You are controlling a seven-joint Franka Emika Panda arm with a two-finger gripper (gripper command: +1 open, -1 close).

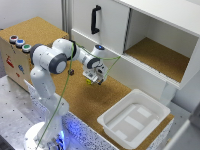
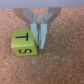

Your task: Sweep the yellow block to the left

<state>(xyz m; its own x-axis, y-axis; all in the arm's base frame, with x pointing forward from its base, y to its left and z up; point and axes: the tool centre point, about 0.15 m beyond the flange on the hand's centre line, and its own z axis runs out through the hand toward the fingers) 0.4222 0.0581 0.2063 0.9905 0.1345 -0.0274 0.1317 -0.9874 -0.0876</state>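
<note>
White bin (image 1: 132, 120) on cork tabletop (image 1: 100, 97); white cabinet (image 1: 150, 35), black handle (image 1: 94, 19); possibly three buttons (image 1: 19, 43).

wrist view. the yellow block (image 2: 24, 43) rests on the cork-textured table (image 2: 60, 65), its upper face marked with a dark letter "t" and its near face with an "s" (both letters read sideways). the claw (image 2: 38, 32) hangs directly over the surface, its two pale grey fingers (image 2: 43, 35) set close together with only a narrow gap between them. one finger touches the block's side edge; the block sits outside the gap, not between the fingers.
</note>
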